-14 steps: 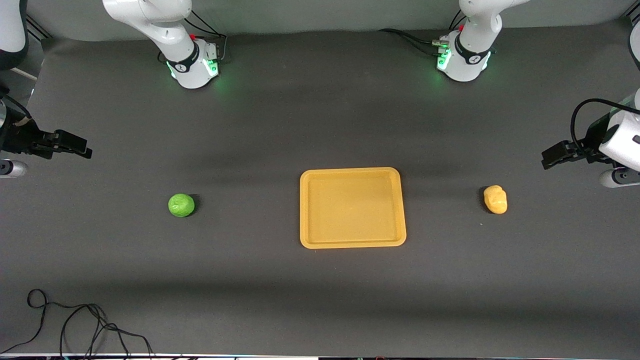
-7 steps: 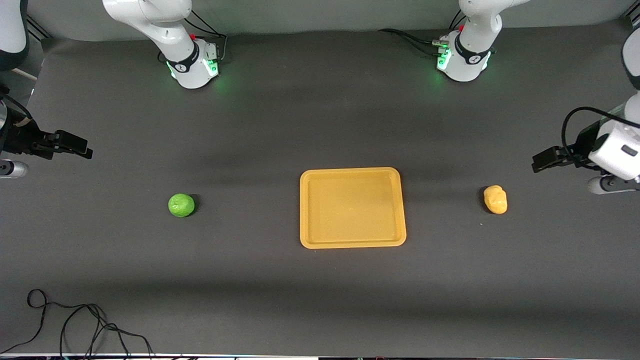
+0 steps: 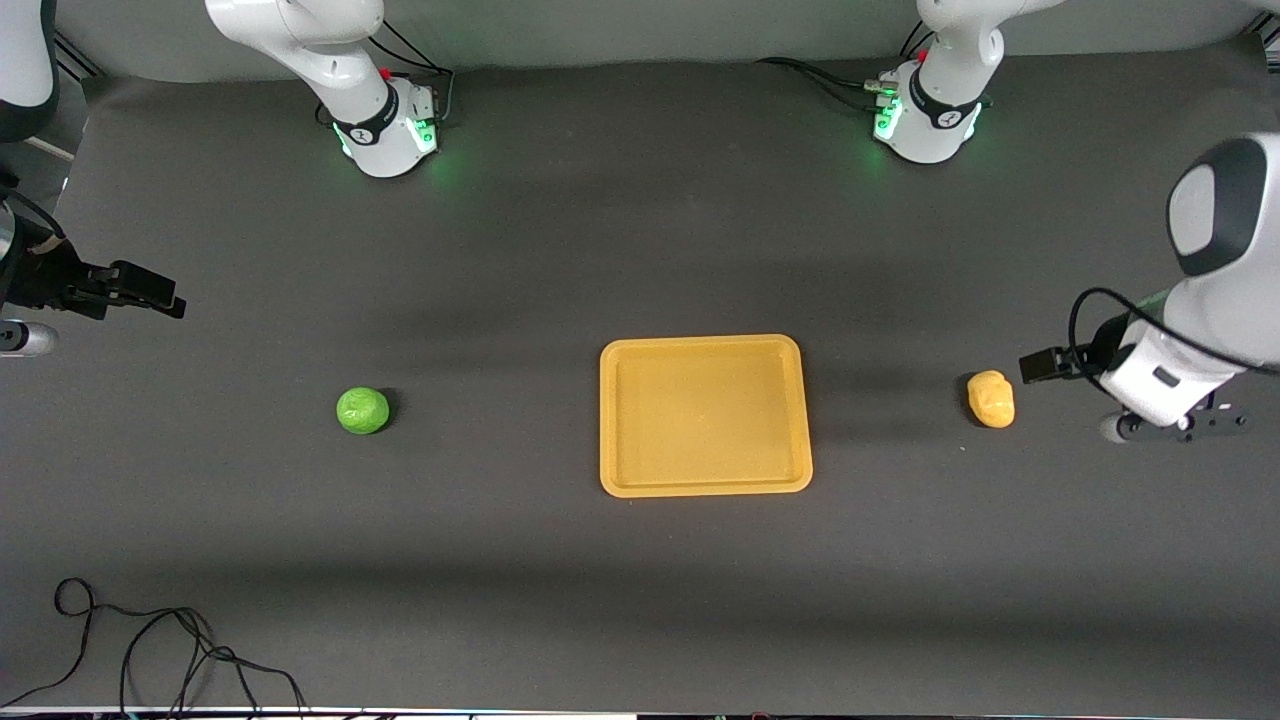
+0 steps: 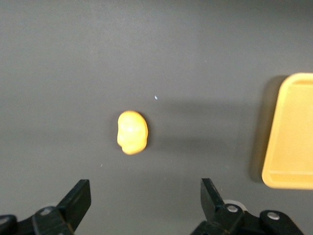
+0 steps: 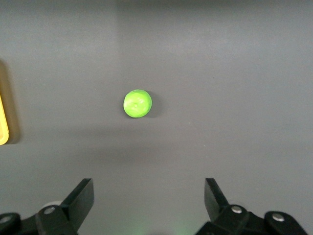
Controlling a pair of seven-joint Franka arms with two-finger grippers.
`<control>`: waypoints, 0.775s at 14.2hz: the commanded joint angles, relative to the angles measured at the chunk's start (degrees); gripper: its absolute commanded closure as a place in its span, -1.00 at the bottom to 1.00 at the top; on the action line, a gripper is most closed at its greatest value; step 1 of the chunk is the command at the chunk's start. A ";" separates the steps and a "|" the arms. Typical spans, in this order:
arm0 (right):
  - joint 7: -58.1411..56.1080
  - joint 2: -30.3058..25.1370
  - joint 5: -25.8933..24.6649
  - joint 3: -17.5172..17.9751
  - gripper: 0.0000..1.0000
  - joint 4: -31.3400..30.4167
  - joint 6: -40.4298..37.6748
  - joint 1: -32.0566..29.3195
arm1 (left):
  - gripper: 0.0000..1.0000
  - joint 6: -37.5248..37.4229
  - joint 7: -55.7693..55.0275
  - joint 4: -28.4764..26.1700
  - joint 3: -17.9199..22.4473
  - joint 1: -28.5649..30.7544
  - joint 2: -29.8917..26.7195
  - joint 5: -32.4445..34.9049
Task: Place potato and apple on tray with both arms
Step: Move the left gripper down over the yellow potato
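Note:
The lumpy yellow potato [image 3: 991, 399] lies on the dark table toward the left arm's end, apart from the tray [image 3: 705, 486]. My left gripper [image 3: 1040, 365] hangs open high above the table, on the side away from the tray. In the left wrist view the potato [image 4: 132, 132] sits ahead of the open left gripper [image 4: 145, 188], with the tray's edge [image 4: 293, 132] at the side. The green apple [image 3: 362, 411] rests toward the right arm's end. My right gripper [image 3: 150, 290] waits open at that end of the table; the apple [image 5: 137, 103] lies well ahead of it [image 5: 149, 186].
The two arm bases [image 3: 385, 130] [image 3: 925, 120] stand along the table's back edge. A loose black cable [image 3: 150, 650] loops at the near corner on the right arm's end. A sliver of the tray [image 5: 2, 127] shows in the right wrist view.
The left arm has swung in from the table's end and its open gripper has come lower but is still high above the table. The right gripper has barely moved. Potato, apple and tray stay put.

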 commanded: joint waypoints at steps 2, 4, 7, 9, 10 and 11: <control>-0.81 0.11 -0.42 -0.71 -1.00 0.41 0.60 0.80 | -0.99 7.12 -0.63 -1.09 0.04 0.17 6.59 4.43; -0.81 0.11 -0.34 -0.71 -1.00 0.32 0.69 0.80 | -0.99 13.26 -1.16 -5.65 1.61 0.08 7.30 4.52; -0.90 0.20 -0.34 -0.71 -1.00 0.23 0.69 0.72 | -0.99 22.94 -1.25 -13.21 2.06 0.17 7.48 4.52; -0.90 0.20 -0.34 -0.71 -1.00 0.15 0.69 0.72 | -0.99 26.38 -1.25 -15.68 3.29 0.08 9.14 4.61; -0.90 0.20 -0.34 -0.71 -1.00 0.15 0.69 0.72 | -0.99 26.65 -1.25 -16.30 3.56 0.08 9.41 4.53; -0.90 0.20 -0.34 -0.80 -1.00 0.15 0.69 0.72 | -0.98 26.66 -1.25 -17.00 3.64 0.08 9.59 4.61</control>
